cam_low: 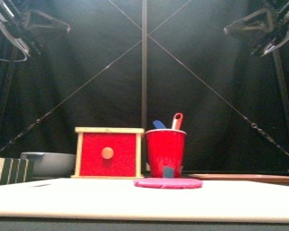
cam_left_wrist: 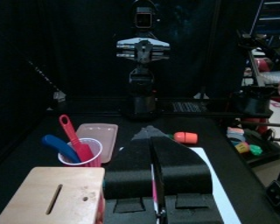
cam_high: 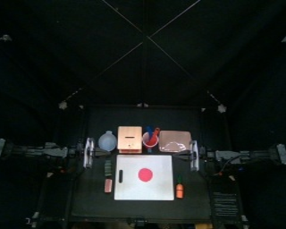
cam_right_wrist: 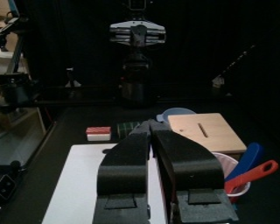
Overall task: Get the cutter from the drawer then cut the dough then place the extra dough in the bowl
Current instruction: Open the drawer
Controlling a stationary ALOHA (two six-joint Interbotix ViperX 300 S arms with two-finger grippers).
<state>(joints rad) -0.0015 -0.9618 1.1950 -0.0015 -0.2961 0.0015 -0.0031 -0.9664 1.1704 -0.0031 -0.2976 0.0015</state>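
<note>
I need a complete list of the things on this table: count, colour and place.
cutting board: 1, white, front middle.
dough disc: 1, red, on the board.
wooden box: 1, pale, red drawer front, behind the board.
bowl: 1, blue-grey, left of the box.
cup: 1, red, right of the box.
blue knife, red knife: 1 each, in the cup.
tray: 1, pink, right of the cup.
red-and-white toy: 1, left of the board.
orange toy: 1, right of the board.
left gripper, right gripper: black, at the table's sides, jaws shut.

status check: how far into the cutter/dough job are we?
Nothing done yet. The drawer front looks shut, cutter not in view. The dough lies whole on the white board. In hand: nothing; the left gripper and right gripper are parked at either side, shut. Left: fetch, cut, scraps to bowl.
</note>
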